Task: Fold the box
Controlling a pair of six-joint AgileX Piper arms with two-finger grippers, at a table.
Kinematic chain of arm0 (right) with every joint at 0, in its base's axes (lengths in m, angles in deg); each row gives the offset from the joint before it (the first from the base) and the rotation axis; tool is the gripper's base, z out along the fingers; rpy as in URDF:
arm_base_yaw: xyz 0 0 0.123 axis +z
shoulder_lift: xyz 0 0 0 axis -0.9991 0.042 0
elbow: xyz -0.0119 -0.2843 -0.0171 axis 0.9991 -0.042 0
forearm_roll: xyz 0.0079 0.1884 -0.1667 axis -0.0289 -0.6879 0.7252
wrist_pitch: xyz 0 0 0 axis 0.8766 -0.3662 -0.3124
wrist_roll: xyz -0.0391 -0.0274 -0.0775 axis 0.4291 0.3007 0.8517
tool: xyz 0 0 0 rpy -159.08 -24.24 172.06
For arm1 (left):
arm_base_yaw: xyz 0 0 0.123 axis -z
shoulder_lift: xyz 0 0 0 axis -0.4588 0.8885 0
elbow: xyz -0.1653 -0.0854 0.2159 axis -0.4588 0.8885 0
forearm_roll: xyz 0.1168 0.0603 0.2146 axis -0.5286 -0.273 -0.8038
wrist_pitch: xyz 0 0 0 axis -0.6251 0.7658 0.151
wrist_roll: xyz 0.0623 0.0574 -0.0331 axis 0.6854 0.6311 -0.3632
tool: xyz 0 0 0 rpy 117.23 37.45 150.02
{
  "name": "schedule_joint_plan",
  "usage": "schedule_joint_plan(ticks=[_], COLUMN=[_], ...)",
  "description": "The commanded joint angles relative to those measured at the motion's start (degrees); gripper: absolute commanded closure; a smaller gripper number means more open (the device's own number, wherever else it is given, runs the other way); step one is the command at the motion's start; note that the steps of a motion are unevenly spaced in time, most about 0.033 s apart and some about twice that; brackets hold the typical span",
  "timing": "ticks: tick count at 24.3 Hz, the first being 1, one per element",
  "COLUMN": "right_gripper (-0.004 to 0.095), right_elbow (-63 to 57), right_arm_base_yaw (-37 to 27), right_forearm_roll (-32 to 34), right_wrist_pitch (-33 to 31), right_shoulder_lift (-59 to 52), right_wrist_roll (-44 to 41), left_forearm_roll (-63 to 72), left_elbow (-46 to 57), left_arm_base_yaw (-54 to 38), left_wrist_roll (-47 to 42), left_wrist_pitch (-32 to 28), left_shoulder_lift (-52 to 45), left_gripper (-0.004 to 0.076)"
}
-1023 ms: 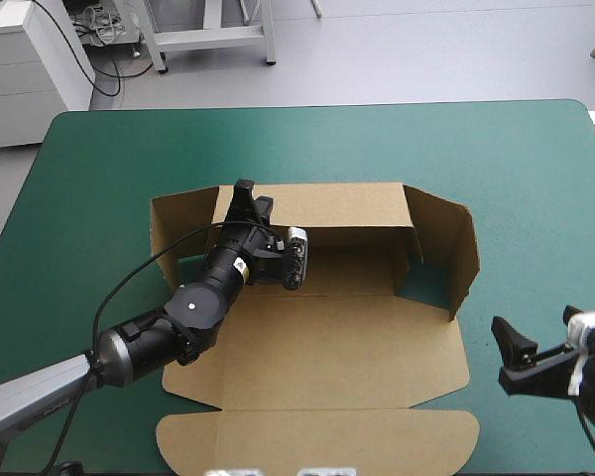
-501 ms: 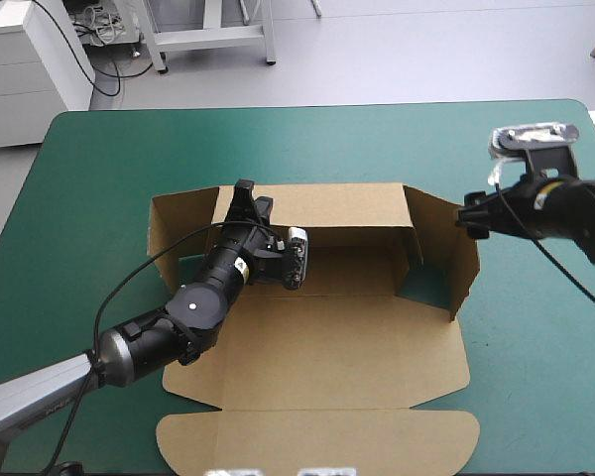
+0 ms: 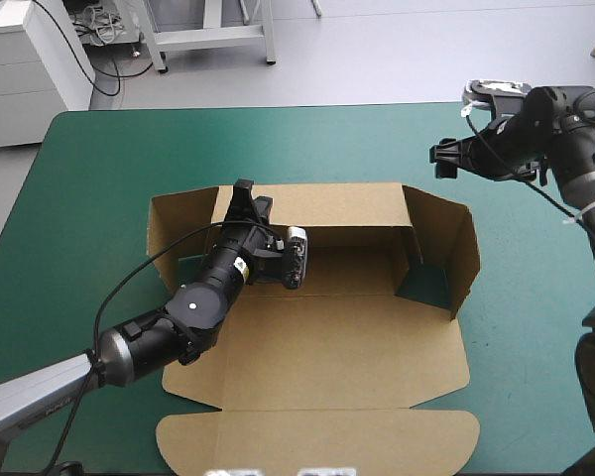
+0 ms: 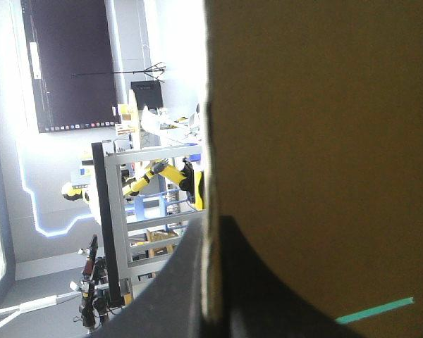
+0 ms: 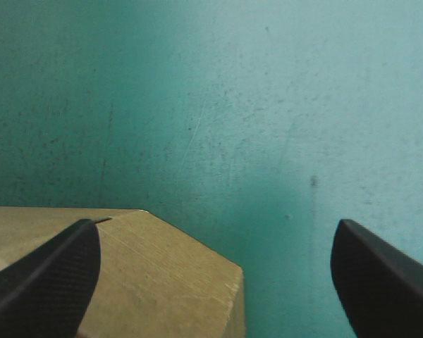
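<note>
Box (image 3: 327, 347) mid-table; left gripper (image 3: 244, 190) clamped on its back wall (image 3: 347, 203) at 11 o'clock, right gripper (image 3: 446, 159), jaws wide, swung from 5 to 2 o'clock, probably lining up on the right wall (image 3: 446, 248).

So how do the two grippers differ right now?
The left gripper is shut on the box at its far wall; the right gripper is open and holds nothing. The left one works at the far left corner; the right one hangs beyond the far right corner, over the teal-green cover. Both are black.
</note>
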Motion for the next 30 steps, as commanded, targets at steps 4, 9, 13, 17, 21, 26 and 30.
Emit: schedule_joint_plan(ticks=[4,9,13,17,21,26,30], right_gripper=[0.0091,0.0091,0.0091,0.0091,0.0091,0.0091,0.0091], right_elbow=[1.9,0.71,-3.34,-8.48,-11.51,-15.38,-19.4], right_arm_base_yaw=[-4.89,-4.77,-4.77,-4.77,-4.88,-4.88,-4.88], right_forearm_roll=[-9.64,-8.82,-8.52,-8.52,-8.74,-8.73,-9.22], right_wrist_pitch=[1.65,1.54,1.64,1.64,1.64,1.64,2.31], right_shoulder_lift=[1.5,1.37,0.3,-3.23,-6.01,-9.21,-11.13], right_wrist_roll=[3.22,6.56,8.09,9.77,10.54,10.76,11.43], left_forearm_roll=[-1.6,-1.6,-1.6,-1.6,-1.6,-1.6,-1.6], left_elbow=[-1.73,-1.73,-1.73,-1.73,-1.73,-1.73,-1.73], left_arm_base_yaw=[0.22,0.22,0.22,0.22,0.22,0.22,0.22], left_wrist_roll=[-0.41,-0.41,-0.41,-0.41,-0.41,-0.41,-0.41], left_wrist_pitch=[2.22,2.11,2.21,2.44,2.44,2.44,2.44], left_shoulder_lift=[-1.91,-1.91,-1.91,-1.91,-1.91,-1.91,-1.91], left_gripper=[0.0731,0.0731,0.0731,0.0731,0.0731,0.0731,0.0731])
